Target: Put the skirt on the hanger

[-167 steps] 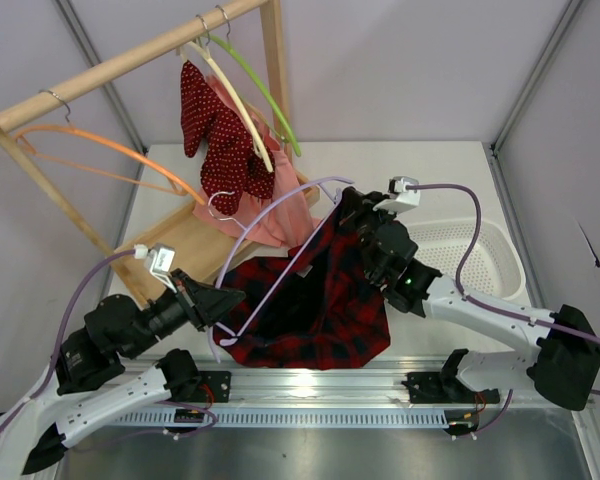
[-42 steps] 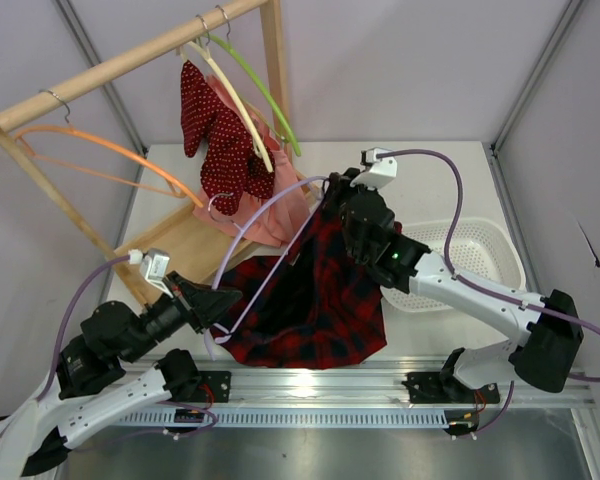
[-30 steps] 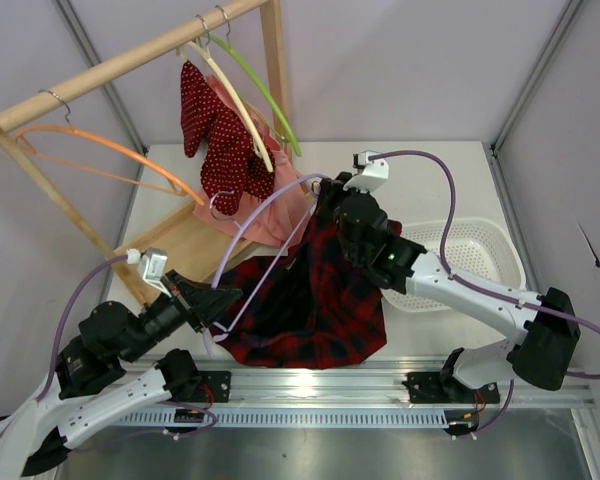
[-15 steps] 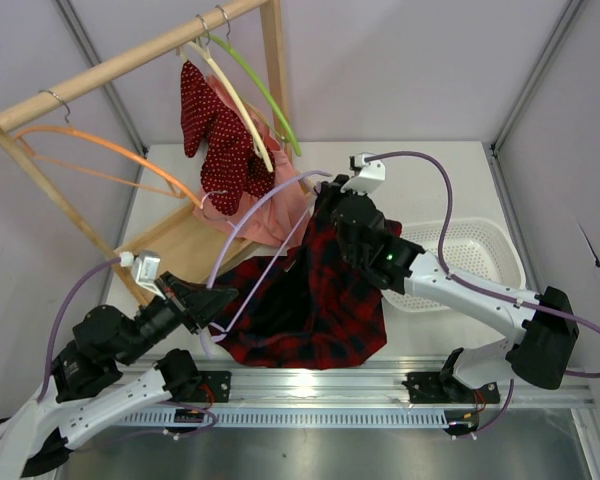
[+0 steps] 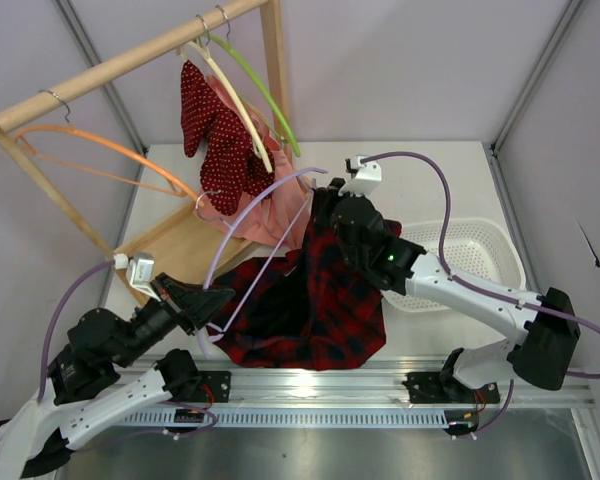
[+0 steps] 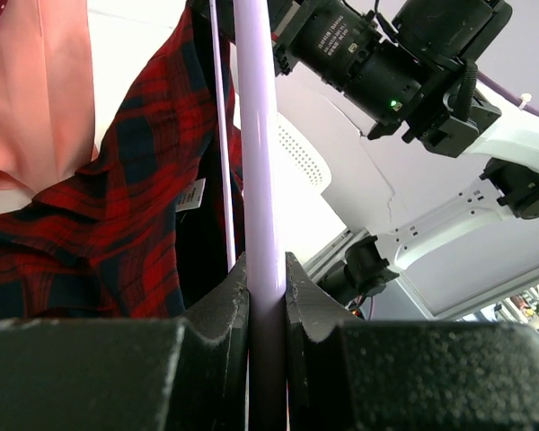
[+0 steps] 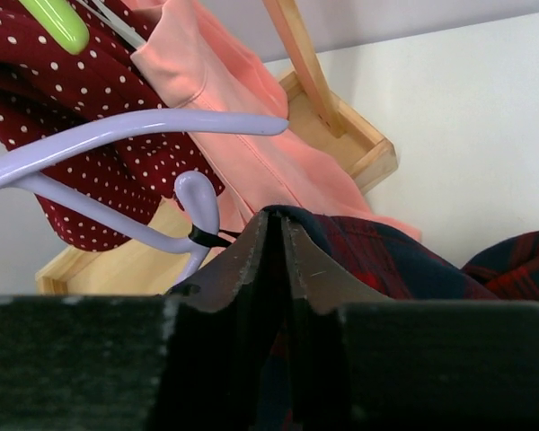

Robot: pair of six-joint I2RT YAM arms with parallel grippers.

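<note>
The left gripper [image 5: 210,300] is shut tight on one end of the purple hanger [image 5: 260,200]. In the left wrist view you can see the bar squeezed between its two fingers. It holds the hanger up off the counter [image 5: 440,180], slanted from the near left corner toward the middle. I think it does this so the hanger does not wobble while the skirt is hooked onto it.

The right gripper [image 5: 327,205] has its fingers pressed together on a fold at the top of the skirt [image 5: 315,300]. The right wrist view shows the dark cloth pinched there, just beside the little loop on the hanger's arm. The gripper lifts that edge high, likely so the top of the skirt can slip over the end of the hanger.

The rest of the skirt hangs down and spreads on the counter by the middle of the near edge. The hanger's thin bar crosses over it. I cannot tell if any of the hanger is inside the skirt yet.

The pink garment [image 5: 270,215] on the wooden rack [image 5: 130,60], by the far left corner, is very close. The hanger's hook could catch on it.
</note>
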